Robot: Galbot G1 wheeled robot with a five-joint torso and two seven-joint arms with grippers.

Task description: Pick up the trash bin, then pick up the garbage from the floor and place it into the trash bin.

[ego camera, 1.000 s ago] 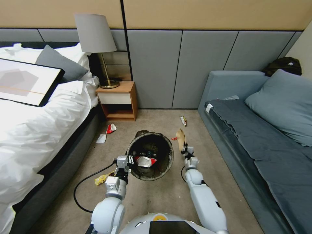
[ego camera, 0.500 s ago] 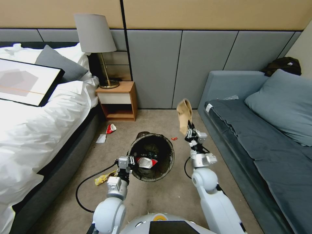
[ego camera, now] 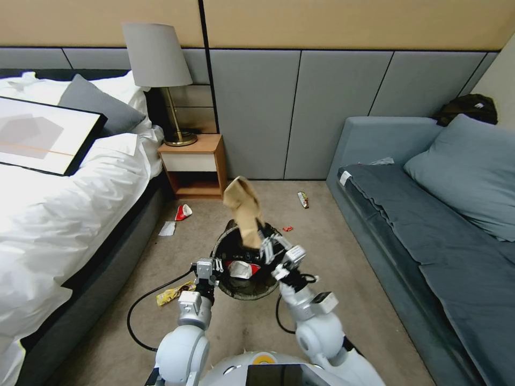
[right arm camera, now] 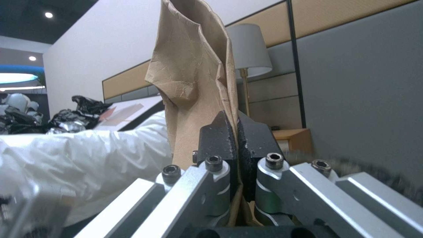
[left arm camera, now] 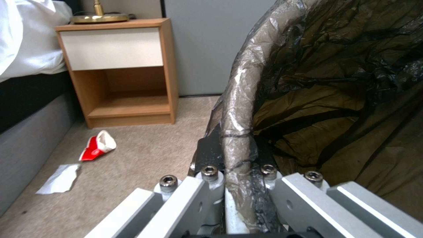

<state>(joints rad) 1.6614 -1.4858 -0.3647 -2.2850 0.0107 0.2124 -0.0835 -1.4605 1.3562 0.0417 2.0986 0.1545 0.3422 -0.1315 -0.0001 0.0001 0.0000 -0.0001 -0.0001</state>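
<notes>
The trash bin is held up off the carpet in front of the robot, between the bed and the sofa. Its rim, wrapped in the black bag, is pinched by the left tool, which is pressed together on the edge nearest the robot's left side. In the left wrist view the wrapped rim is seen squeezed between the two dark pads. Inside the bin, a red-and-white carton can be seen lying on the black bag.

A tan paper bag is gripped by the right tool, which is held just above the open mouth of the bin. The bag is held at its lower end and sticks up, tilted toward the bed. In the right wrist view the black pads are seen pressed tight on the crumpled paper.

More litter is left on the carpet. A red-and-white crushed cup and a white paper lie near the nightstand. A yellow wrapper lies beside the left arm. A small red scrap lies just past the bin, and another small wrapper lies farther back, near the sofa.
</notes>
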